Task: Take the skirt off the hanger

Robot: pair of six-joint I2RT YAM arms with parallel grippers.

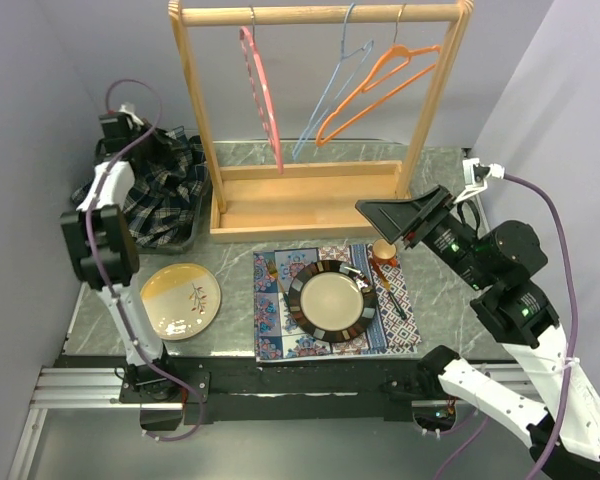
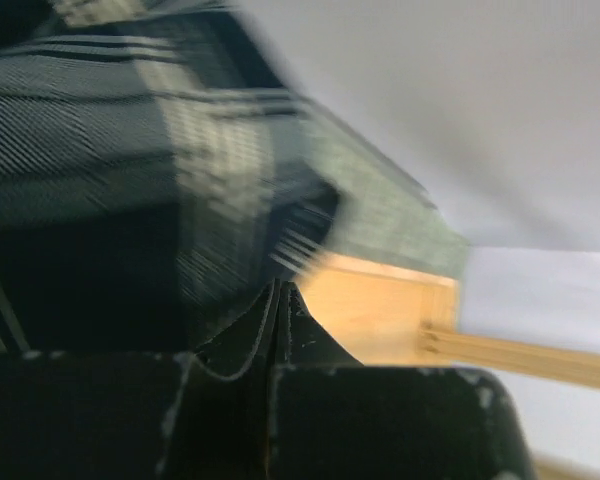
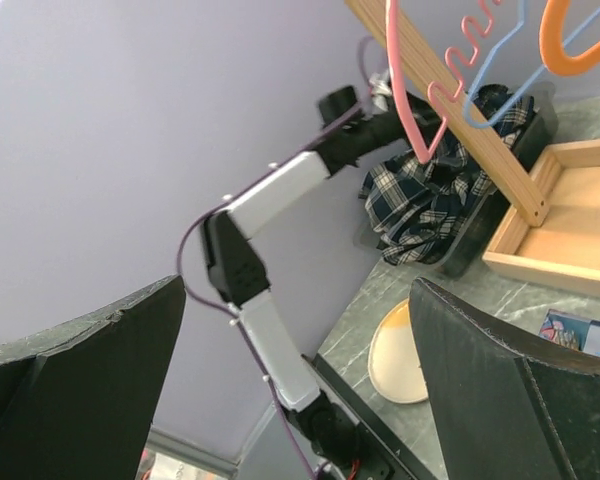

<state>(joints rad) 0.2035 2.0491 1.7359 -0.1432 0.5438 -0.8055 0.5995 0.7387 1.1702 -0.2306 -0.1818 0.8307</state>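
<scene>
The plaid skirt [image 1: 170, 185] lies heaped in the dark bin [image 1: 192, 238] left of the rack [image 1: 194, 100], right in front of the left gripper [image 2: 280, 292], whose jaws are pressed together, perhaps pinching cloth; the right gripper [image 3: 295, 300], spread wide, hangs well away.

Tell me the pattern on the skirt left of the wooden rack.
The skirt is dark navy plaid with pale lines, clearest in the top external view.

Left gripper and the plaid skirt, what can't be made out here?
- Left wrist view: motion blur smears the plaid skirt; whether the shut left gripper pinches cloth is unclear.
- Top view: the left arm hides its own jaws.
- Right wrist view: the wooden rack post hides part of the skirt.
</scene>
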